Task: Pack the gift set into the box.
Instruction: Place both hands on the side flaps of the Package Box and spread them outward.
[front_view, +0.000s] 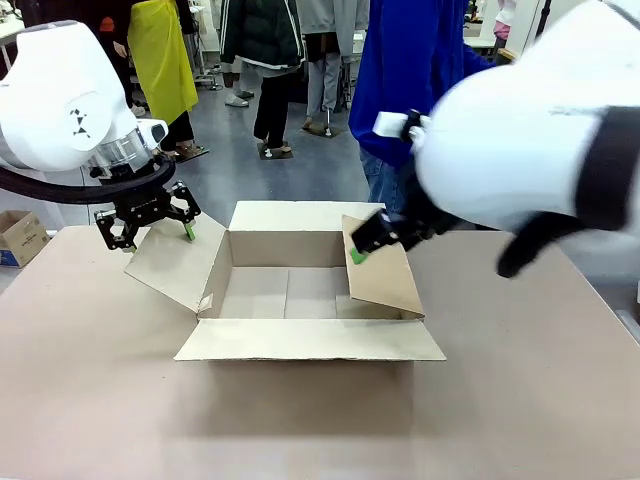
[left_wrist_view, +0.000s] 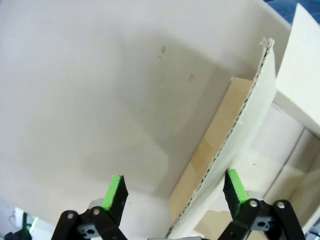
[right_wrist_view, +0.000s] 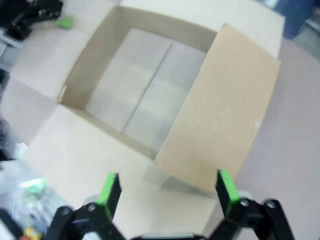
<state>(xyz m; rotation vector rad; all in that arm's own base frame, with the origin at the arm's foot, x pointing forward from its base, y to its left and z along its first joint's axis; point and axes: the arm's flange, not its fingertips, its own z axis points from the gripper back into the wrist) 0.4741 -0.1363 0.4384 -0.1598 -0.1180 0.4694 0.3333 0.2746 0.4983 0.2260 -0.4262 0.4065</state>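
**Opening the flaps.** The left end effector (left_wrist_view: 173, 175) is hanging with its fingers spread apart and gripping nothing. A corrugated cardboard edge is running up between the two green pads (left_wrist_view: 114, 192), and neither pad is visibly pressing on it. The right end effector (right_wrist_view: 167, 174) is likewise gaping and empty, and is hovering just above the right flap (right_wrist_view: 220, 105). That flap is leaning inward over the opening, while the left flap (front_view: 165, 265) is sloping outward and up. The box (front_view: 285, 250) is sitting mid-surface (front_view: 520, 400) between the arms, with nothing lying on its floor. A person (front_view: 400, 90) is standing just beyond it.

**Risks (judged).**
- The right flap is shading part of the opening. A push landing on its outer face would be folding it further in and narrowing the way for packing.
- The box is empty and probably light, so a sideways pull on either flap could be sliding or turning it.

**Unclear.**
- In the front view the right arm is blurring heavily, so its fingers are hard to separate.
- In the left wrist view the cardboard is too close to tell which edge is lying between the fingers.
- The near flap is hiding the box's near wall.
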